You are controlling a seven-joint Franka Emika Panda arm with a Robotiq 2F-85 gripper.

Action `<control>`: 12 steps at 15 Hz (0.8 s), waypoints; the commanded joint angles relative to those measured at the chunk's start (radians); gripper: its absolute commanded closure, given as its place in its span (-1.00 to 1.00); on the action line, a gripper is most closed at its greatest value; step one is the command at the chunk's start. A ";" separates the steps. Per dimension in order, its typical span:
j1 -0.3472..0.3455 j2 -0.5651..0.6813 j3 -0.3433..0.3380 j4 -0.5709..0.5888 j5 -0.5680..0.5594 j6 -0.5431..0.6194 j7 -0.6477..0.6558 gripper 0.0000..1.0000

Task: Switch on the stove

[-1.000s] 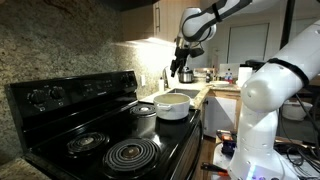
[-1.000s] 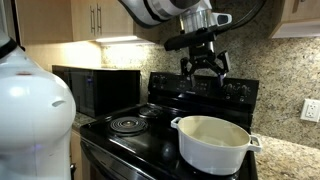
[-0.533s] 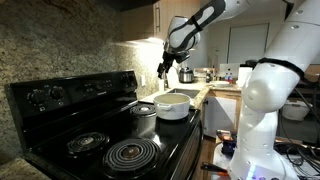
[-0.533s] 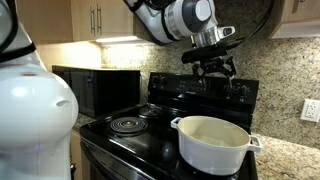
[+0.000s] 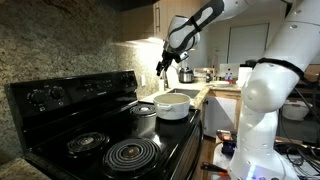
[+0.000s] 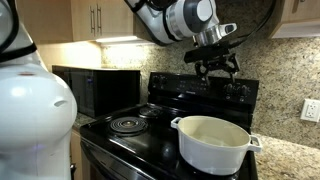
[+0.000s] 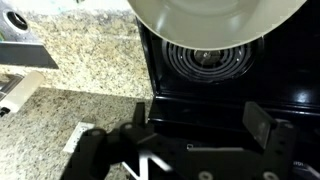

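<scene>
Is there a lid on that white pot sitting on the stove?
No, the white pot on the stove stands uncovered, and its bare inside shows in an exterior view.

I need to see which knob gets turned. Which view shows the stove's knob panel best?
An exterior view shows the knob panel whole, its round knobs distinct. In an exterior view the open gripper hangs before it, hiding part. The wrist view shows a coil burner and black surface, no knobs I can make out.
</scene>
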 commanded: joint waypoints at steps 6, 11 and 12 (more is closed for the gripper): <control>0.095 0.269 -0.126 0.063 0.161 0.527 -0.067 -1.00; 0.304 0.369 -0.235 0.097 0.287 0.671 -0.071 -1.00; 0.321 0.385 -0.241 0.114 0.274 0.701 -0.051 -1.00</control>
